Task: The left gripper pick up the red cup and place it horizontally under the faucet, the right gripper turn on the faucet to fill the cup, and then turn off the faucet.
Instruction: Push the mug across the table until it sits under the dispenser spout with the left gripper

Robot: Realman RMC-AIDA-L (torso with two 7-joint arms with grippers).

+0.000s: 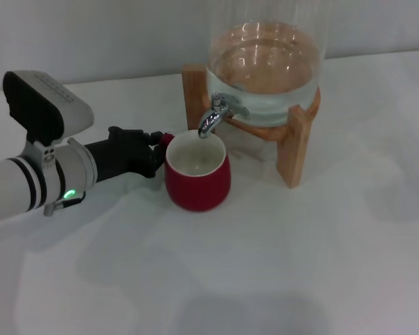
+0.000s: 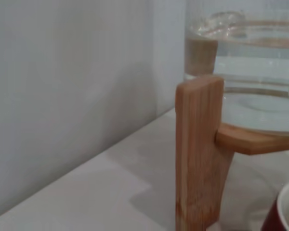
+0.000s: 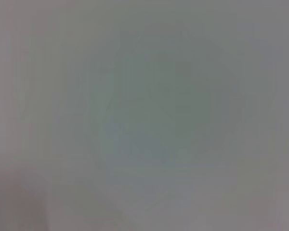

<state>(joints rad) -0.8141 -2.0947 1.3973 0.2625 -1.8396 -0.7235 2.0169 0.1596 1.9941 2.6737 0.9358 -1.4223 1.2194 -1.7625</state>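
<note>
The red cup stands upright on the white table, its cream inside right below the spout of the chrome faucet. No water runs. My left gripper reaches in from the left, its black fingers closed around the cup's small handle. A bit of the cup's rim shows in the left wrist view. The right gripper is out of view; the right wrist view shows only a blank grey surface.
The glass water dispenser sits in a wooden stand behind the cup; one stand leg is close in the left wrist view. A grey wall runs behind the white table.
</note>
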